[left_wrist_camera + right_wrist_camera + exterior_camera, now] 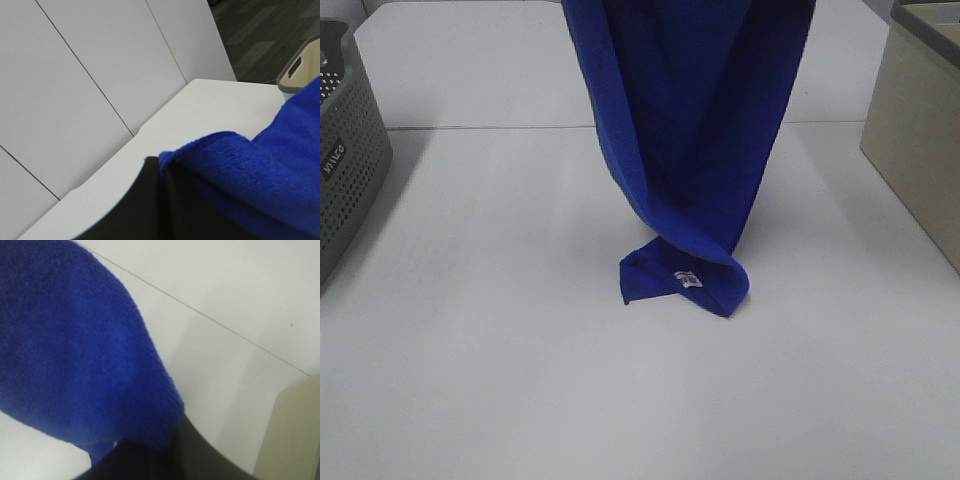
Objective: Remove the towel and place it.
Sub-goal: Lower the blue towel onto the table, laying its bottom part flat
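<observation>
Towel [690, 120] of deep royal blue hangs in the middle of the scene, lifted so high that its upper part runs out of the top of the high camera's picture. It falls as a broad curtain that narrows toward the bottom. Its lowest end rests on the white table [500, 340], folded over itself in a small heap. A small white tag [688, 278] shows on that folded end.

Neither arm appears in the high view. The left wrist camera shows the left end effector [161, 195] as two dark fingers pressed together, with a plush blue edge of the towel pinched at their tip and the cloth draping away beside them. The right wrist camera shows the right end effector [167, 460] likewise clenched, its dark fingers closed on another part of the towel, and the cloth fills much of that picture. Both are grasping the towel, which hangs between them.

A grey perforated basket [345, 170] stands at the left side of the high view, well apart from the towel. A beige bin [920, 150] stands at the right side, also well apart. A thin seam [470, 128] crosses the table behind the hanging cloth. Pale wall panels [90, 75] rise beyond the table's far edge in the left wrist view.
</observation>
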Controlling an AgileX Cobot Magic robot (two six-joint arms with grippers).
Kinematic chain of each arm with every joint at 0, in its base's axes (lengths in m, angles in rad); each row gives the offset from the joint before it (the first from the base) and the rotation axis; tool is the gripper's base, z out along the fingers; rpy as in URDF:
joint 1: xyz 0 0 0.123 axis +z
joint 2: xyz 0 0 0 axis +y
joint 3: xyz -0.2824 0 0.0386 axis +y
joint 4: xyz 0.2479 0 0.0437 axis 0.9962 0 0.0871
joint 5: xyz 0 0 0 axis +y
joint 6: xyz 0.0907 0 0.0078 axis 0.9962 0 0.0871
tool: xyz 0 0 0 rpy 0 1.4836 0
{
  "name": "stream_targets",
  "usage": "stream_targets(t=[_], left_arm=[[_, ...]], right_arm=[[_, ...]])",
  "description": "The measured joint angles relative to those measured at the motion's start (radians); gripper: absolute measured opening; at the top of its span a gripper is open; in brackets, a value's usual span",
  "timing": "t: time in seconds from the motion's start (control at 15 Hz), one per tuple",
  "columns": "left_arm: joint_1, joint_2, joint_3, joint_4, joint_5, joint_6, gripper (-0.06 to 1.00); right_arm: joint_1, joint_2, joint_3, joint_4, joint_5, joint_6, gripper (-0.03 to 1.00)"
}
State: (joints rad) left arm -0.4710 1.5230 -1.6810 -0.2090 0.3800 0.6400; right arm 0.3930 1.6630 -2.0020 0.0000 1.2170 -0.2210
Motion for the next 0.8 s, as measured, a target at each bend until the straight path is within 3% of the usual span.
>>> stream_targets(t=[0.2,0.47,0.6,0.67,0.8], left_arm=[[0.000,-0.005,0.000,0.024,-0.021,0.010,0.00],[0.000,-0.011,0.000,0.040,-0.214,0.059,0.00],[0.000,-0.016,0.000,0.041,-0.329,0.061,0.00],[0.000,-0.017,0.000,0.041,-0.403,0.063,0.00],[0.000,-0.017,0.000,0.041,-0.405,0.063,0.00]], right_arm=[[0.000,-0.014,0.000,-0.019,0.004,-0.081,0.02],[0.000,-0.089,0.000,-0.165,-0.001,-0.154,0.02],[0.000,-0.124,0.000,-0.203,-0.087,-0.160,0.02],[0.000,-0.144,-0.001,-0.204,-0.176,-0.172,0.02],[0.000,-0.146,-0.001,-0.199,-0.194,-0.181,0.02]])
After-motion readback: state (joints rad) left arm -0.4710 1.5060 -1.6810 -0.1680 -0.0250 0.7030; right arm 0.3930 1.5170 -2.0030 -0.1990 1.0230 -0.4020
